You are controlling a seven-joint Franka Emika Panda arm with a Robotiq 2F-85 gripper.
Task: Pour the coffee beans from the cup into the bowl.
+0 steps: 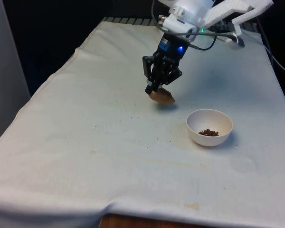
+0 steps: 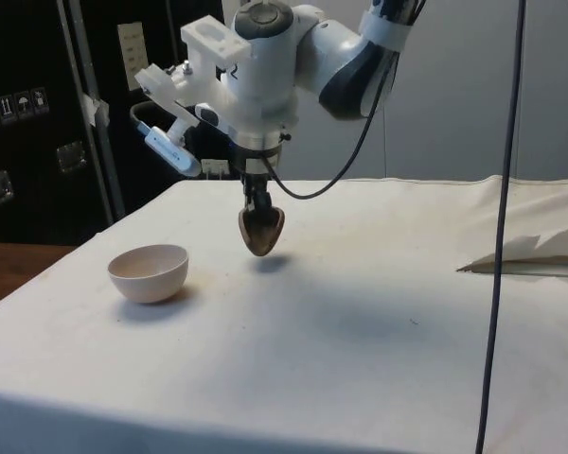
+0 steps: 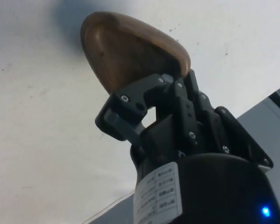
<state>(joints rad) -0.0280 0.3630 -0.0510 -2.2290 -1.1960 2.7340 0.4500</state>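
A brown wooden cup (image 1: 162,96) hangs just above the cloth, tilted, with my gripper (image 1: 153,89) shut on its rim. From the side the cup (image 2: 261,230) hangs below the gripper (image 2: 257,202), a short way above the table. The wrist view looks into the cup (image 3: 130,56) and its inside appears empty; the fingers (image 3: 130,100) pinch its wall. A white bowl (image 1: 210,127) sits on the cloth towards the front view's right of the cup, with a small heap of coffee beans (image 1: 208,132) inside. The bowl (image 2: 149,272) stands apart from the cup.
White cloth (image 1: 85,142) covers the table, with a few dark specks near the cup. A fold of cloth (image 2: 530,255) rises at the side view's right. Black cables (image 2: 497,236) hang down at that side.
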